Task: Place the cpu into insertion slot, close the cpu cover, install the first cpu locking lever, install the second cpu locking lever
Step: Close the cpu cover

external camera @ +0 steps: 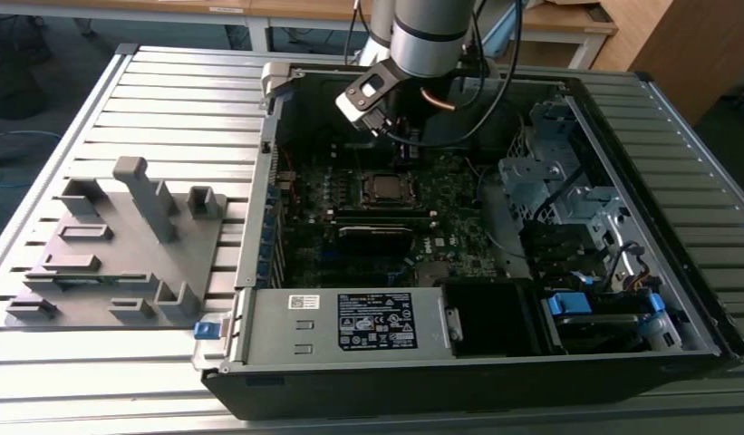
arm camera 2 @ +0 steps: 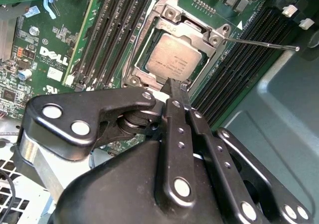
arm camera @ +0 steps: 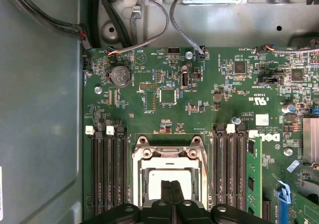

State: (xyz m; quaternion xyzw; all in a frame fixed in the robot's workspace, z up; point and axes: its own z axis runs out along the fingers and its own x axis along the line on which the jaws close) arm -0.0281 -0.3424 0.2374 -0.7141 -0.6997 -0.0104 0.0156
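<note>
The cpu [arm camera 2: 172,59] lies in the insertion slot [arm camera 2: 133,64] on the green motherboard, its dull silver top showing. The cpu cover [arm camera 2: 202,31] rests flat over it as a silver frame. A thin locking lever [arm camera 2: 264,45] sticks out free from the socket's corner over the memory slots. My gripper [arm camera 2: 175,87] hovers just above the socket's edge, fingers shut together with nothing between them. The first wrist view has the fingertips [arm camera: 168,189] over the cpu [arm camera: 167,174], and a lever [arm camera: 206,167] runs along the socket's side. The exterior view has the gripper [external camera: 400,145] above the socket [external camera: 384,188].
The open computer case [external camera: 613,118] lies on a slatted metal table [external camera: 166,100]. Black memory slots [arm camera: 107,174] flank the socket on both sides. Loose cables [arm camera: 144,15] cross the case wall beyond the board. A grey plastic fixture [external camera: 118,245] stands at the exterior view's left.
</note>
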